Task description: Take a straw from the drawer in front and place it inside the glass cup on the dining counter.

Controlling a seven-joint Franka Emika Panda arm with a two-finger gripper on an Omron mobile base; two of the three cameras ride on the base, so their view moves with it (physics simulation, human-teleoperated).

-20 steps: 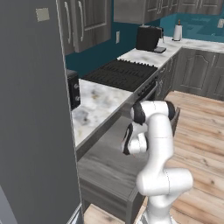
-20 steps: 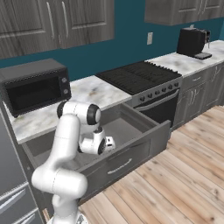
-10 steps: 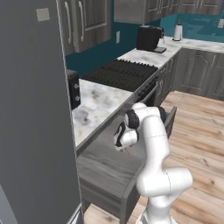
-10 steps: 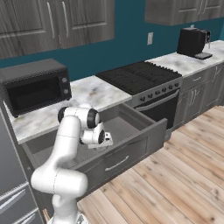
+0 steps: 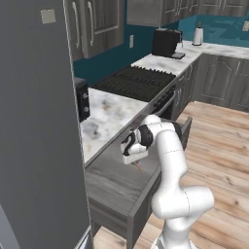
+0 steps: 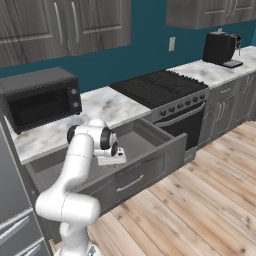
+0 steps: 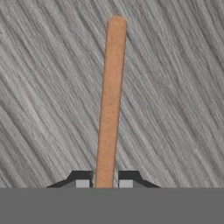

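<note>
The drawer (image 5: 109,182) stands pulled out below the marble worktop, dark grey wood-grain inside; its flat front with a silver bar handle (image 6: 131,183) faces the floor. My gripper (image 5: 134,158) (image 6: 111,159) reaches down into it, close to the drawer floor. The straw (image 7: 109,100), thin and reddish-brown, lies on the drawer floor and runs up from between my two fingertips (image 7: 83,180). The fingers press close on either side of its near end. A short reddish piece of the straw (image 5: 139,167) pokes out under the hand. The glass cup and dining counter are out of view.
A black microwave (image 6: 40,97) sits on the marble worktop (image 6: 107,107) behind the drawer. A stove (image 6: 160,85) stands to the right, a coffee machine (image 6: 220,47) further along. A tall grey fridge side (image 5: 34,121) borders the drawer's left. Wooden floor (image 6: 200,200) lies open to the right.
The hand has moved further back in the drawer towards the worktop, and the arm has bent lower and further in. The fingers now sit around the straw's end.
</note>
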